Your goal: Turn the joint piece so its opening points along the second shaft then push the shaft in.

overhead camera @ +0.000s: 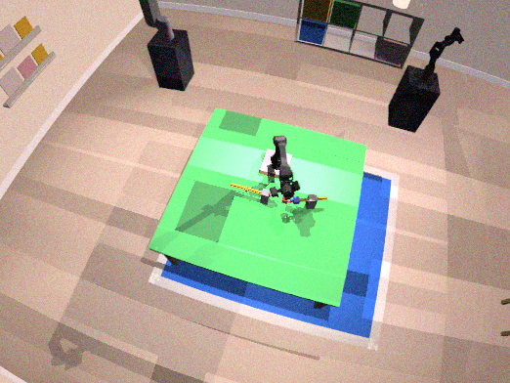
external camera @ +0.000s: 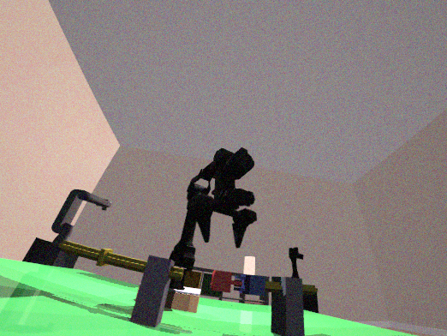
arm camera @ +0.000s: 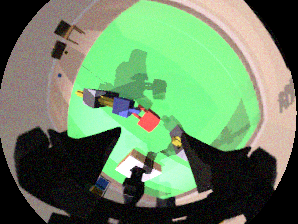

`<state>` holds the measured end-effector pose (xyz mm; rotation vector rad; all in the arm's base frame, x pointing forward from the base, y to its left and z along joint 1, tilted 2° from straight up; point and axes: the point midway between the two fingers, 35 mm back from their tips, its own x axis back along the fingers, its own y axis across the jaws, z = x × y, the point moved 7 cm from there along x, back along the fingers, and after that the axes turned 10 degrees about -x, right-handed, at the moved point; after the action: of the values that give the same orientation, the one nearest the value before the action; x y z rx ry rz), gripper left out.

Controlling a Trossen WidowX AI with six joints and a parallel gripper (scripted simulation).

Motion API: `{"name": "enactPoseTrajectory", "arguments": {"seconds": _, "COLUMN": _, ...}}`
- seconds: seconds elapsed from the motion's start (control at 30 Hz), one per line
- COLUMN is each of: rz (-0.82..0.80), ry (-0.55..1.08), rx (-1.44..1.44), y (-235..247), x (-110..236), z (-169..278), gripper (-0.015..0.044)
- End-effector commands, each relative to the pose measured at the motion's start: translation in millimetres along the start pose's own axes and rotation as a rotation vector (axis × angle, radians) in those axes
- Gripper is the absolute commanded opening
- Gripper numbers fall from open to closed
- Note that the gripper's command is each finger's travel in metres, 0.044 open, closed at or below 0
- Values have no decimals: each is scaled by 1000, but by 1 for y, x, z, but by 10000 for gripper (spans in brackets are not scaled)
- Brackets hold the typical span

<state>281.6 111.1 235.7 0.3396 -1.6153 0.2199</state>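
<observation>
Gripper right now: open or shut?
Open. In the exterior view the gripper hangs above the red joint piece with its two fingers spread wide apart and nothing between them.

I count two grey blocks point(external camera: 151, 290) point(external camera: 287, 305), two yellow shafts point(external camera: 107, 258) point(external camera: 274, 285), one red joint piece point(external camera: 221, 280), and one blue piece point(external camera: 256, 285).
</observation>
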Motion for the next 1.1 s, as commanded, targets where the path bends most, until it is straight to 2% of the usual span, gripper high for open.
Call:
{"name": "enactPoseTrajectory", "arguments": {"seconds": 0.0, "rz": 23, "ry": 8, "rx": -113, "y": 3, "x": 9, "z": 0, "gripper": 440}}
{"name": "enactPoseTrajectory", "arguments": {"seconds": 0.43, "rz": 97, "ry": 13, "rx": -539, "y": 13, "x": 47, "z": 4, "gripper": 440}}
{"name": "enactPoseTrajectory", "arguments": {"seconds": 0.73, "rz": 91, "ry": 11, "rx": -546, "y": 14, "x": 48, "z": 4, "gripper": 440}}
{"name": "enactPoseTrajectory", "arguments": {"seconds": 1.07, "rz": 98, "ry": -3, "rx": -838, "y": -42, "x": 36, "z": 3, "gripper": 177}}
